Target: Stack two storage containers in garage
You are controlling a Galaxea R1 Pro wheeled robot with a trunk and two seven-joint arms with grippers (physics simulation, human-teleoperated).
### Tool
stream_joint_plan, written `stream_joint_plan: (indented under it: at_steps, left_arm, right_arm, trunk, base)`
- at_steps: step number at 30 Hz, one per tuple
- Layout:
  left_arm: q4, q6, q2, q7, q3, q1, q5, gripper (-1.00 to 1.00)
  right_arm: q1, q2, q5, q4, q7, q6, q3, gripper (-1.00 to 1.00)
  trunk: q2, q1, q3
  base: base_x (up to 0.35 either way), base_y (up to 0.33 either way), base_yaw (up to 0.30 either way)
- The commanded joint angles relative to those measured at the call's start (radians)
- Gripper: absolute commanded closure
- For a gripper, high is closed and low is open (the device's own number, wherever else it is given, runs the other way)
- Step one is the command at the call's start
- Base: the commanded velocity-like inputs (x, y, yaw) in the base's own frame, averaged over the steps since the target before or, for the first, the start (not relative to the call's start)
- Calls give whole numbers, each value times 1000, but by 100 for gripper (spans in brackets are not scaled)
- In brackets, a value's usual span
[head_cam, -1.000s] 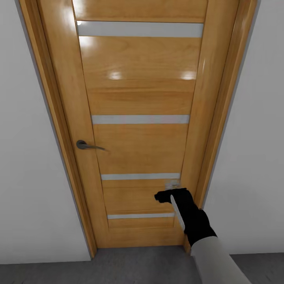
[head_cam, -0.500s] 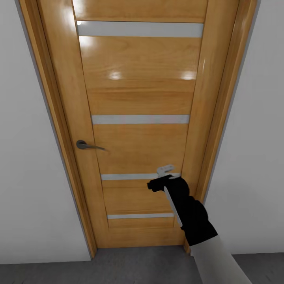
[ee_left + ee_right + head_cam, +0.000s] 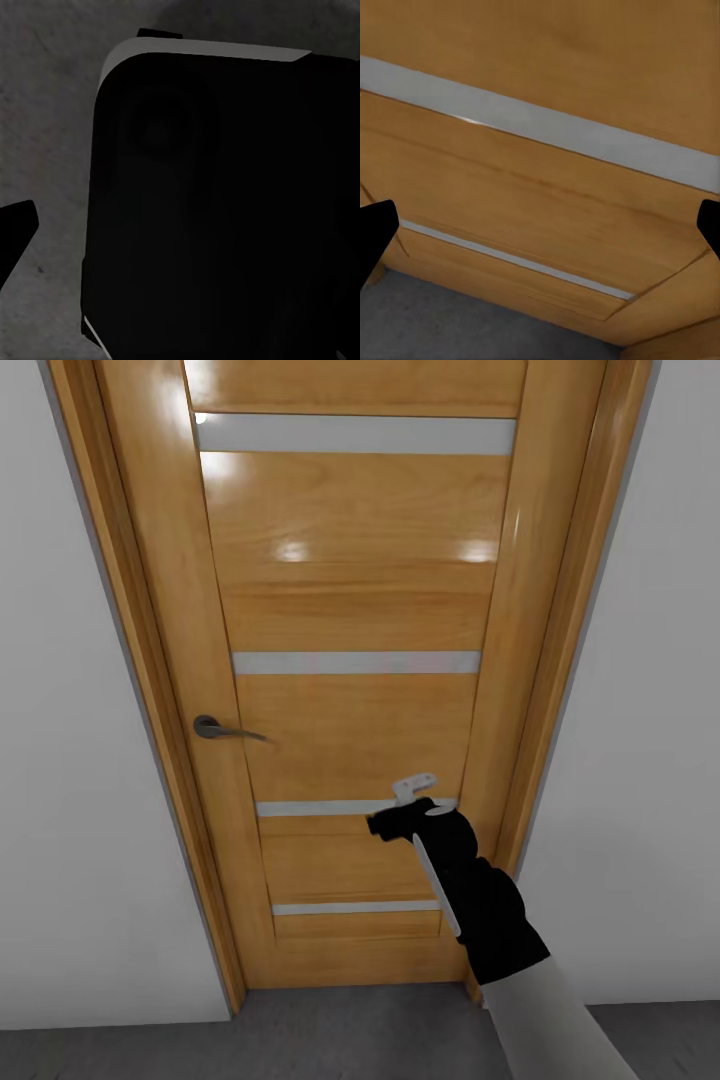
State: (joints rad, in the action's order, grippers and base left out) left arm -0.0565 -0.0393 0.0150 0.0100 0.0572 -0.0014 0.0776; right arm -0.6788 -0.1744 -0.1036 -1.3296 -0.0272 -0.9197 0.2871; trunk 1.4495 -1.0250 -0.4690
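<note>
The two storage containers are out of view. I face a closed wooden door (image 3: 350,690) with pale horizontal slats, set in a plain white wall. My right gripper (image 3: 405,810) is raised close in front of the door's lower right part, near the third slat. In the right wrist view the right gripper (image 3: 540,225) is open, its black fingertips (image 3: 375,229) far apart with only door panel between them. In the left wrist view one fingertip (image 3: 15,232) of the left gripper hangs over dark grey floor (image 3: 45,112), beside my own dark body (image 3: 225,210), holding nothing.
A metal lever handle (image 3: 225,730) sits on the door's left side, well left of my right gripper. The wooden door frame (image 3: 560,660) runs down both sides. Dark grey speckled floor (image 3: 350,1030) lies at the door's foot. White walls (image 3: 60,810) flank the doorway.
My right gripper has risen and shifted a little left along the door, from below the third slat to level with it. The door and the view have not moved.
</note>
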Motion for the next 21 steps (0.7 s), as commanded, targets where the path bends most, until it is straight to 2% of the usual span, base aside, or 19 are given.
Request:
stream_joint_plan:
  at_steps: [1, 7, 9, 10, 12, 13, 16, 21]
  left_arm:
    - [0, -2, 0, 1, 5, 0, 7, -100]
    - [-1, -2, 0, 1, 4, 0, 7, -100]
    - [-3, -2, 0, 1, 5, 0, 7, -100]
    - [-4, -2, 0, 1, 5, 0, 7, -100]
    - [-5, -2, 0, 1, 5, 0, 7, -100]
    - [-6, -2, 0, 1, 5, 0, 7, -100]
    - [-7, -2, 0, 1, 4, 0, 7, -100]
    - [-7, -2, -1, 0, 4, 0, 7, -100]
  right_arm:
    - [-1, 0, -9, -1, -4, -1, 1, -100]
    - [-1, 0, -8, -3, -6, 10, 7, -100]
    - [-1, 0, -7, -3, -7, 24, 32, -100]
    - [-1, 0, -7, -1, -8, 44, 60, -100]
    - [-1, 0, -6, 0, -7, 75, 93, -100]
    - [-1, 0, -6, 2, -7, 112, 124, -100]
    - [-1, 0, -5, 6, -7, 190, 175, -100]
    - [-1, 0, -3, 9, -9, 247, 201, -100]
  trunk:
    - [1, 0, -1]
    - [1, 0, -1]
    - [1, 0, -1]
    - [1, 0, -1]
    - [1, 0, -1]
    - [1, 0, -1]
    - [1, 0, -1]
    - [1, 0, -1]
  base:
    - [0, 0, 0]
    - [0, 0, 0]
    - [0, 0, 0]
    - [0, 0, 0]
    - [0, 0, 0]
    - [0, 0, 0]
    - [24, 0, 0]
    - [201, 0, 0]
